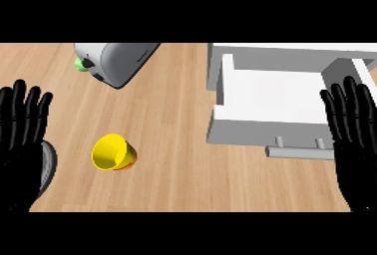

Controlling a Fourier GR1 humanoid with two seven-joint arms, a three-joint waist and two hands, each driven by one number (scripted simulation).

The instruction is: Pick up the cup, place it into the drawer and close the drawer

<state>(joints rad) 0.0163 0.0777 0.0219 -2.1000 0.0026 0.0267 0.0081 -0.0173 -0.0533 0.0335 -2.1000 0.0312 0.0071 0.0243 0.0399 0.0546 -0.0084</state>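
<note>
Left hand (22, 132) nearest, at left edge, fingers straight and spread, held nothing; resting. Partly hid a grey round thing (49, 167) beneath its palm; could not tell what it was.

Cup (114, 153) just right of that hand, on bare counter (177, 184), well apart from drawer. Yellow, small, tipped on its side with mouth toward lower left, orange base toward right. Judged light and rigid, thin-walled, smooth and probably slippery; likely to roll if nudged on its side. Best hold judged across rim and wall, thumb on one side, fingers opposite, or round the body just behind the rim.

Grey appliance (117, 60) with green thing partly behind it, above cup, clear of any straight path.

Open wood between cup and drawer, nothing lying in it; room enough to carry across.

Drawer (269, 97) at upper right, pulled open, white inside, nothing seen in it. Front wall low, handle (300, 152) on near face. Side walls to be cleared on way in.

Right hand (357, 129) at right edge, over drawer's right side, fingers straight, released, held nothing.
</note>
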